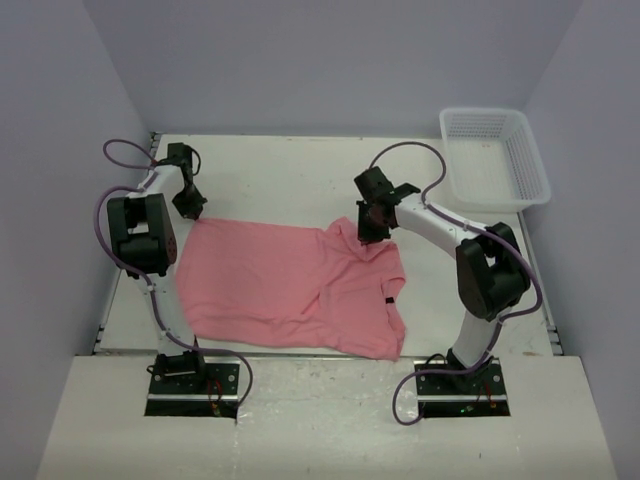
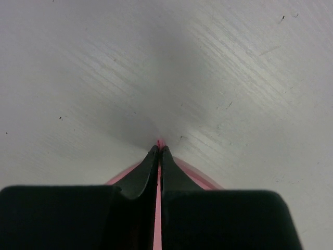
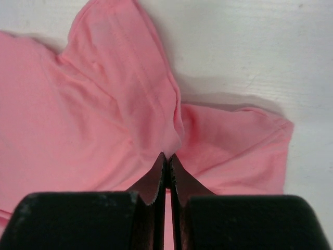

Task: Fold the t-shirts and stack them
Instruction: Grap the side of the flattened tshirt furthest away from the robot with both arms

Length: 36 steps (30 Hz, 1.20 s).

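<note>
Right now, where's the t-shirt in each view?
Top external: t-shirt spread mid-table, between the two arms.
Left wrist: only a pink sliver at bottom centre, pinched in the shut left gripper.
Right wrist: fills the left and centre, a fold pinched in the shut right gripper.
Shared landmark: the white table, bare above the cloth in all three views.
</note>
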{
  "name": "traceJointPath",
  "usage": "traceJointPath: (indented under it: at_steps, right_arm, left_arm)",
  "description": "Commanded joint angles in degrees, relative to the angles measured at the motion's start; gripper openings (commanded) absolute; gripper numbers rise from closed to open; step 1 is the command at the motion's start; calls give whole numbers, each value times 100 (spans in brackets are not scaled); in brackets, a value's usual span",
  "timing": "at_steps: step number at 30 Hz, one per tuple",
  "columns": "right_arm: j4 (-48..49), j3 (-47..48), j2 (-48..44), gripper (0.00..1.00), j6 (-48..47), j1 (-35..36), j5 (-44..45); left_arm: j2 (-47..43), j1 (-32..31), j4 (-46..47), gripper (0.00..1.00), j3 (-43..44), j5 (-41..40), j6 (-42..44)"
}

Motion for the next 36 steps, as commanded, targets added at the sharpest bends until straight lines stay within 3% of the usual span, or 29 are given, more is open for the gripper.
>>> traceJointPath:
  at_steps: [1, 9, 16, 29, 36]
  right_arm:
    - [-251, 425, 29, 0, -258, -348, 536]
    - [-436, 1278, 346, 0, -891, -1245, 406]
    - [-419, 1971, 767, 0, -1313, -1501, 425]
    - [-1375, 5177, 2383, 0, -1893, -1791, -648]
    - [-1605, 5831, 2816, 0, -2043, -1809, -870]
  left_arm:
    - [-290, 36, -99, 0, -65, -100, -144]
    - [-580, 27, -161, 0, -100, -82, -152]
    - [-835, 36, -134, 0, -258, -381, -284]
    - [-308, 62, -389, 0, 664, -364, -433]
    - [-53, 62, -372, 0, 902, -179, -407]
